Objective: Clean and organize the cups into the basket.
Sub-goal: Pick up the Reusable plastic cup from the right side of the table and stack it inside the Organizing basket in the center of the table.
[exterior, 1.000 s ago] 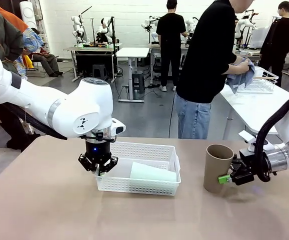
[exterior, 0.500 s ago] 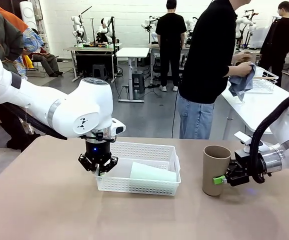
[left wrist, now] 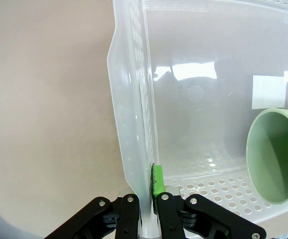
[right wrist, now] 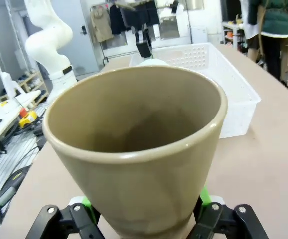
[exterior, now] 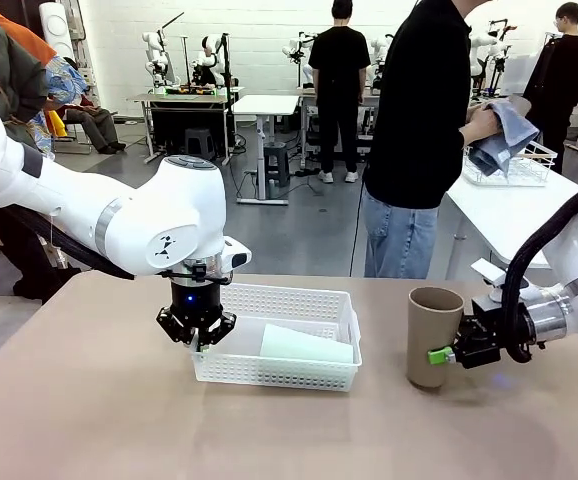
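Two cups matter here. The mint cup [left wrist: 278,154] lies on its side in the basket [left wrist: 129,124], just beyond and to one side of the left gripper [left wrist: 146,194]. That gripper's jaws are pinched narrow on the basket's side wall, one finger inside and one outside.

The tan cup [exterior: 434,335] stands upright on the table [exterior: 89,400] between the jaws of the right gripper [right wrist: 145,200]. Those jaws stand wide, with the pads around the cup's lower middle; they press on it.

Held so low, the tall tapered cup may tip or slip out of the jaws when lifted. Any tug from the left jaws would drag the basket off its spot.
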`<action>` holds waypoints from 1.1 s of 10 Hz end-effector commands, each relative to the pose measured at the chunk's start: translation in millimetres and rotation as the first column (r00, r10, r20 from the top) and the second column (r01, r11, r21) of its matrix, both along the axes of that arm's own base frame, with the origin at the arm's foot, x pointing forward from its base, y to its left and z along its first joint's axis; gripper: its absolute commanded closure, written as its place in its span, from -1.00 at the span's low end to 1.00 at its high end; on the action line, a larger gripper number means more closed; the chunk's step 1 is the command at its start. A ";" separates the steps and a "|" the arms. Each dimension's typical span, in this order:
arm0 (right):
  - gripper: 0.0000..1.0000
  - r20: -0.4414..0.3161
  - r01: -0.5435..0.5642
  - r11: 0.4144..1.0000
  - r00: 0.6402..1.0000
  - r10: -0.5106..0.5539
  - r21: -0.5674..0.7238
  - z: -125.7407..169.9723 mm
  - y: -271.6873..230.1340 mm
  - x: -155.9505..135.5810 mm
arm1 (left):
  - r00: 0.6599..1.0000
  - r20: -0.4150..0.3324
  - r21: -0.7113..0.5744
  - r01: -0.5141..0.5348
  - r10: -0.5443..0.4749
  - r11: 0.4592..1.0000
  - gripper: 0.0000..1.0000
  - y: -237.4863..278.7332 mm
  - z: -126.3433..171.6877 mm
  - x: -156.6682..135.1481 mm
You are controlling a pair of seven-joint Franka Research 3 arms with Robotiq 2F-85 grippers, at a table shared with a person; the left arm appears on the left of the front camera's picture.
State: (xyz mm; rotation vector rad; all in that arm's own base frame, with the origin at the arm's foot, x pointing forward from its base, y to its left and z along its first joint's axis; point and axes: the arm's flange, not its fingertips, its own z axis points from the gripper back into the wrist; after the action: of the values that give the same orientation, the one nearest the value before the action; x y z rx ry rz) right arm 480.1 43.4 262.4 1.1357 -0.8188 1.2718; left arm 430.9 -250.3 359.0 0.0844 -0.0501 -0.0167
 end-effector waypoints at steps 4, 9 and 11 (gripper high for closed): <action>1.00 0.072 0.261 0.951 0.965 -0.252 -0.167 193.4 -16.2 -44.5 | 1.000 0.011 0.013 0.013 -0.013 1.000 1.00 0.3 0.9 -1.1; 1.00 0.098 0.334 0.932 0.942 -0.322 -0.139 235.1 -25.0 -48.3 | 1.000 0.011 0.013 0.013 -0.013 1.000 1.00 0.3 0.9 -1.1; 1.00 0.098 0.334 0.932 0.942 -0.322 -0.139 235.1 -25.0 -48.3 | 1.000 0.011 0.013 0.013 -0.013 1.000 1.00 0.3 0.9 -1.1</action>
State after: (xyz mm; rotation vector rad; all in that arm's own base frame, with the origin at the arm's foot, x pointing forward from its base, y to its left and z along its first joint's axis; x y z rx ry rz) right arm 430.7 19.3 497.9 0.7826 -0.8980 1.0555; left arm 431.0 -250.3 359.1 0.0843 -0.0503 -0.0167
